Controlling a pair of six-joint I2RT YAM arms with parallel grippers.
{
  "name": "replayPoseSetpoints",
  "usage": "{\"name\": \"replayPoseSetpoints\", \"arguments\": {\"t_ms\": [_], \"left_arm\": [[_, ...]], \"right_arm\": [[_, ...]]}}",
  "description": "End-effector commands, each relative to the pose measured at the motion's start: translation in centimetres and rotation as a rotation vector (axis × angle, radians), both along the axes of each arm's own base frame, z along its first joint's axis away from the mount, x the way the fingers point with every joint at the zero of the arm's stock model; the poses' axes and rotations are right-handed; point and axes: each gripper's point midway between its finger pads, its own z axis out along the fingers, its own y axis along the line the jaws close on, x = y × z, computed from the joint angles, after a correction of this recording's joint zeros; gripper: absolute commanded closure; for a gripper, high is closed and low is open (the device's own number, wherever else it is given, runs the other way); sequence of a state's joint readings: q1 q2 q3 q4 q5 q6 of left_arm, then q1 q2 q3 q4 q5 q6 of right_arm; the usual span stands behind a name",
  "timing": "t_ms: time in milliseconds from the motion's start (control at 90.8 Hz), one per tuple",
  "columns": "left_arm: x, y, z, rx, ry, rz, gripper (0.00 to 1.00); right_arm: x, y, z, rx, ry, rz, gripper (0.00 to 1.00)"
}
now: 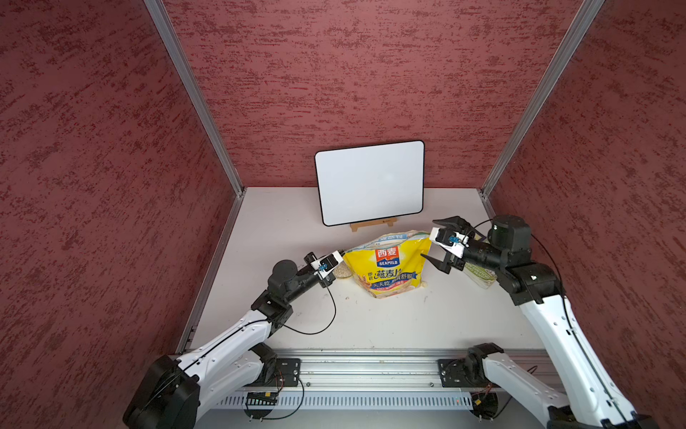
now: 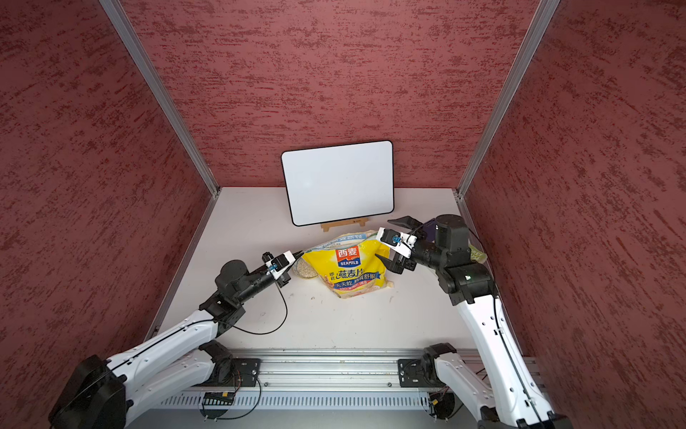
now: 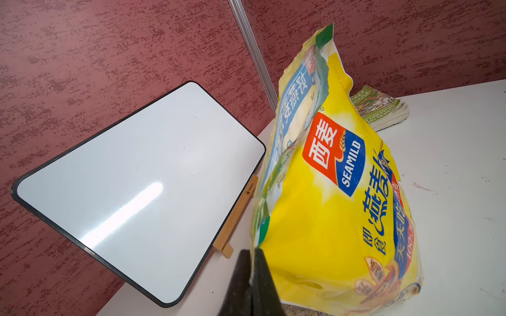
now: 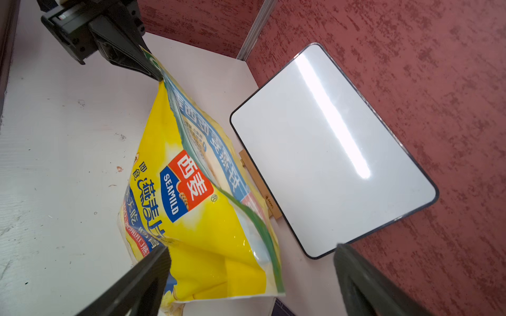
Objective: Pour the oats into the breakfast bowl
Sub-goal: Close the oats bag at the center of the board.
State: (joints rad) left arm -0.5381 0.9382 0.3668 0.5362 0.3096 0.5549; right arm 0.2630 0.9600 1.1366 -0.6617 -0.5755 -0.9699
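Pouch (image 1: 386,267) stands with one top corner pinched tight by the left gripper (image 1: 339,255). Right gripper (image 1: 427,238) gapes wide astride the other corner, gripping nothing. Bowl (image 1: 340,272) sits mostly hidden beneath the left gripper.

Upright near mid-table, a large yellow pouch (image 1: 386,273) with red-blue SEAMILD logo and Chinese lettering; mouth open along the green-white top strip, one top corner drawn out sideways toward the breakfast bowl (image 2: 306,269). Just beside the pouch, largely hidden, filled with pale beige oats (image 1: 342,271).
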Motion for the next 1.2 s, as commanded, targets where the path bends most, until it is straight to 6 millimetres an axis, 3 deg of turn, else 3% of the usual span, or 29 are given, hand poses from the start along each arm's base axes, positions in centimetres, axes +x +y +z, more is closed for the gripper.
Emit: {"name": "replayPoseSetpoints", "arguments": {"t_ms": [0,187,331,463,529,617,749,815,1036,1190], "left_arm": [[-0.4,0.0,2.4,-0.04,-0.104,-0.016,1.0],[-0.3,0.2,2.3,-0.044,-0.092,-0.008,1.0],[-0.4,0.3,2.1,-0.043,-0.086,-0.009,1.0],[-0.4,0.3,2.0,-0.044,-0.079,-0.011,1.0],[-0.4,0.3,2.0,-0.044,-0.079,-0.012,1.0],[-0.5,0.2,2.0,-0.042,-0.079,-0.017,1.0],[-0.5,0.1,1.8,-0.04,-0.073,-0.024,1.0],[-0.6,0.1,1.8,-0.044,-0.07,-0.029,1.0],[-0.5,0.0,1.7,-0.048,-0.06,-0.032,1.0],[-0.6,-0.1,1.6,-0.047,-0.057,-0.036,1.0]], "right_arm": [[1.0,1.2,-1.6,-0.201,-0.019,0.02,0.01],[2.6,4.2,-3.3,-0.372,-0.041,0.118,0.01],[4.1,5.1,-4.5,-0.446,-0.042,0.142,0.01],[5.9,5.8,-3.6,-0.42,-0.039,0.103,0.03],[5.9,6.2,-3.3,-0.417,-0.012,0.118,0.15],[5.5,6.3,-3.6,-0.436,0.025,0.152,0.42],[5.0,5.9,-4.2,-0.472,0.049,0.167,0.65],[4.7,5.8,-4.4,-0.474,0.062,0.172,0.65],[3.6,5.9,-5.3,-0.464,0.126,0.197,0.52],[3.7,6.1,-5.7,-0.461,0.151,0.207,0.58]]}}
